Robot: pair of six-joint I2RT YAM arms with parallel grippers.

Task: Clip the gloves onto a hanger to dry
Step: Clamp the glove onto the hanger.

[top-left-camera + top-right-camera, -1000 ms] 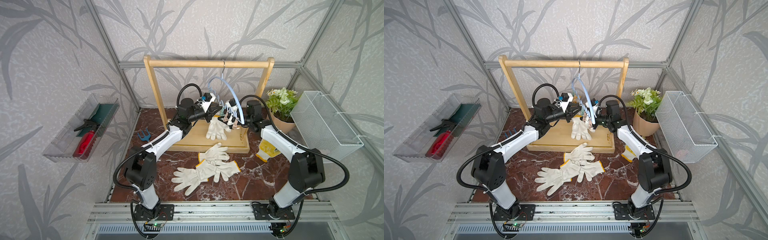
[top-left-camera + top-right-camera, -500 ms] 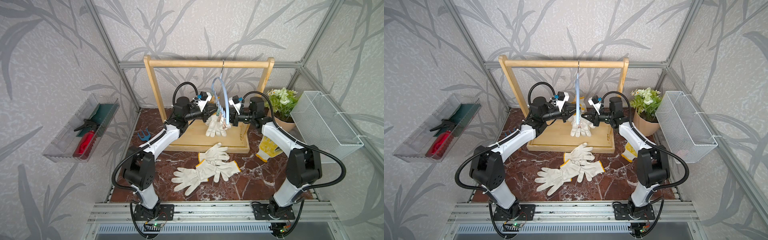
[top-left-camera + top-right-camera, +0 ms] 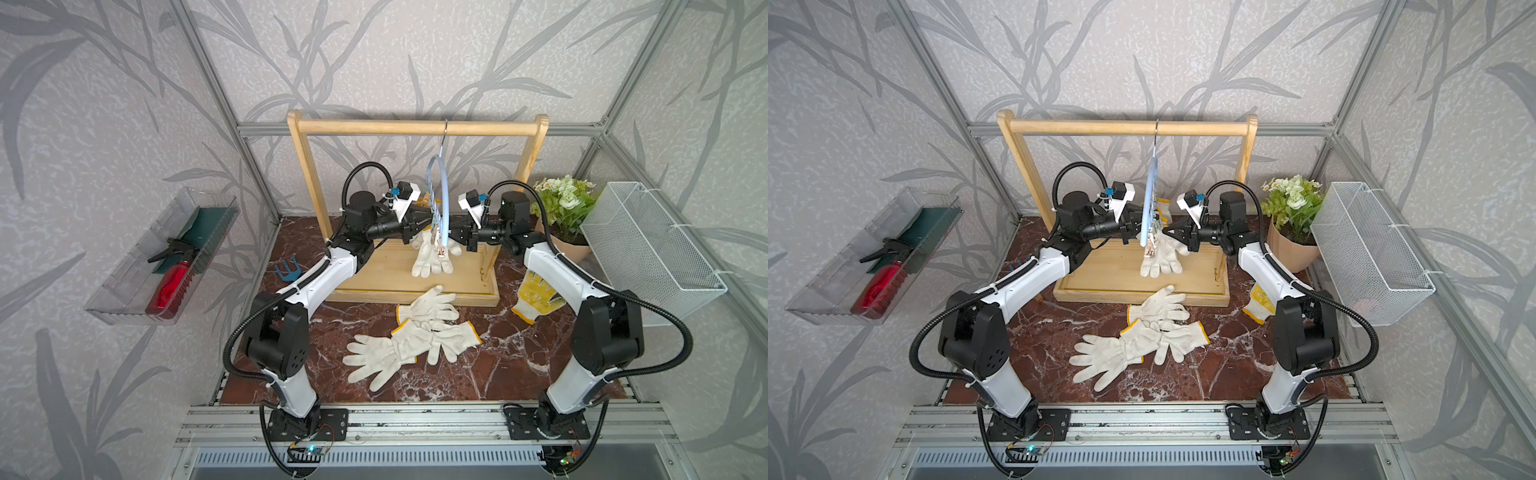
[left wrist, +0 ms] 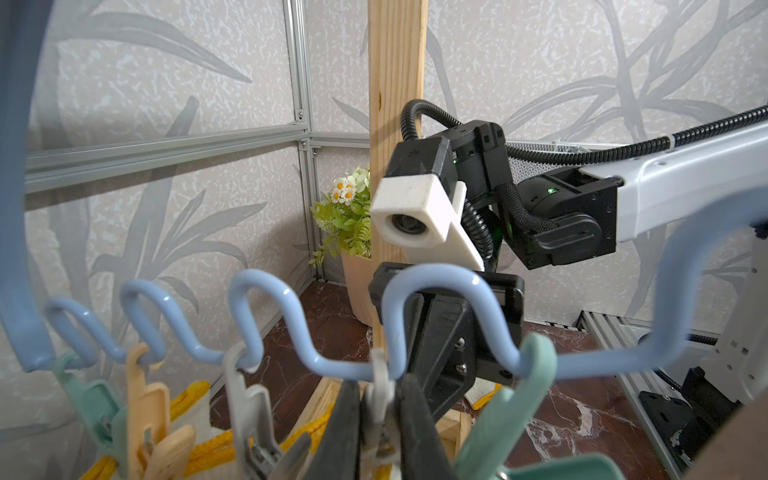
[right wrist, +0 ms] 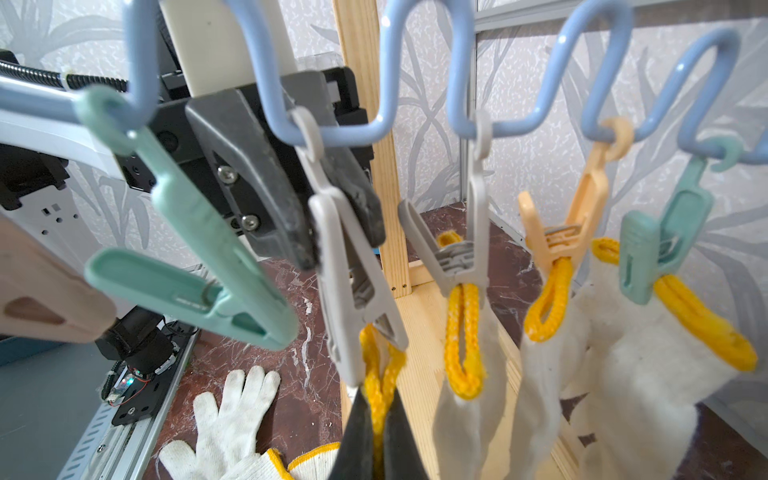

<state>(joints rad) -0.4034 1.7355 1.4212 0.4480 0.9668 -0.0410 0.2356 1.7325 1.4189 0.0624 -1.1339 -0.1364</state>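
Glove cuff (image 5: pixel 380 374): in right claw (image 5: pixel 377 415); grey clip (image 5: pixel 353 270): in left claw (image 4: pixel 378 415)

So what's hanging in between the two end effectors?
The light-blue hanger, with its clips and the clipped gloves, hangs between the left end effector and the right end effector. Both top views show it.
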